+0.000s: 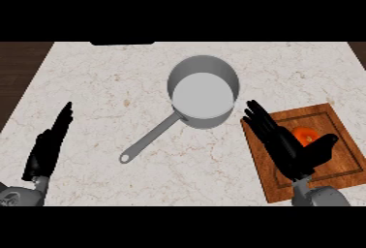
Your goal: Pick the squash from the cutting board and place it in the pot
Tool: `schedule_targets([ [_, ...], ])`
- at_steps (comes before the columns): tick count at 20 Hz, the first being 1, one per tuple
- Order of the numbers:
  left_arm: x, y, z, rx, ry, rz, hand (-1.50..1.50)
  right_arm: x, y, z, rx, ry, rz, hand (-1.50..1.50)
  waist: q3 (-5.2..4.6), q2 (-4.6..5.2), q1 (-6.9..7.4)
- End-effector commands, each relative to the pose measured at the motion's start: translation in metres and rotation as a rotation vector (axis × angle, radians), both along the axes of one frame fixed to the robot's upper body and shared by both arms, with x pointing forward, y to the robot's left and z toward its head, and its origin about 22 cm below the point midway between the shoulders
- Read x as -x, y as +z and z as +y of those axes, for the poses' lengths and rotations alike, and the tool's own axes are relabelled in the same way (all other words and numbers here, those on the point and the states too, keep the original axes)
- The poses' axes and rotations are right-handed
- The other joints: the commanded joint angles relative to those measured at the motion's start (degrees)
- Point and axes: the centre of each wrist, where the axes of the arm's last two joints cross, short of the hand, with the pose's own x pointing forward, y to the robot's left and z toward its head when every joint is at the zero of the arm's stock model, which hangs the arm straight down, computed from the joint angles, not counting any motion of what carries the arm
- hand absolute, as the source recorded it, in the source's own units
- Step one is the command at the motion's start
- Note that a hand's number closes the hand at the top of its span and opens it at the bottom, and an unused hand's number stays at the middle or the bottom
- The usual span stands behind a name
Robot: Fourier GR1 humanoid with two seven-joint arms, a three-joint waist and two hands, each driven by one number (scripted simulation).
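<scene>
We are seeing right robot hand (289,147) hovering open over cutting board (336,160), squash (307,135) lying between thumb and fingers, ungrasped; left robot hand (49,147) resting open; risking squash rolling away, or clipping pot (204,92) rim

Bare bench (93,87) between pot (204,92) and left hand (50,145), pot handle (151,137) slanting across centre, right hand (286,143) over cutting board (336,164), partly covering squash (307,135)
</scene>
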Motion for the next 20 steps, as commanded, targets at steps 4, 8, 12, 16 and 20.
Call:
schedule_targets([
  [4, 0.006, -0.007, -0.037, 0.151, -0.163, 0.068, 0.0, -0.007, 0.006, -0.057, 0.265, -0.115, -0.035, 1.5, -2.74, 0.42, -1.07],
  [8, 0.012, -0.022, -0.052, 0.248, -0.179, 0.151, 0.0, -0.016, 0.045, -0.124, 0.669, -0.499, -0.294, 1.5, -3.32, -0.36, -5.87],
  [12, 0.009, -0.02, -0.061, 0.306, -0.218, 0.168, 0.0, -0.007, 0.028, -0.086, 0.476, -0.714, -0.619, -1.5, -2.49, -0.04, -4.28],
  [16, 0.01, -0.024, -0.07, 0.324, -0.255, 0.185, 0.0, 0.033, 0.034, -0.07, 0.435, -0.726, -0.719, -1.5, -2.75, 0.13, -2.38],
  [20, -0.001, -0.013, -0.061, 0.309, -0.256, 0.173, 0.0, 0.048, 0.084, -0.099, 0.579, -0.62, -0.502, -1.5, -2.81, 0.22, -1.69],
])
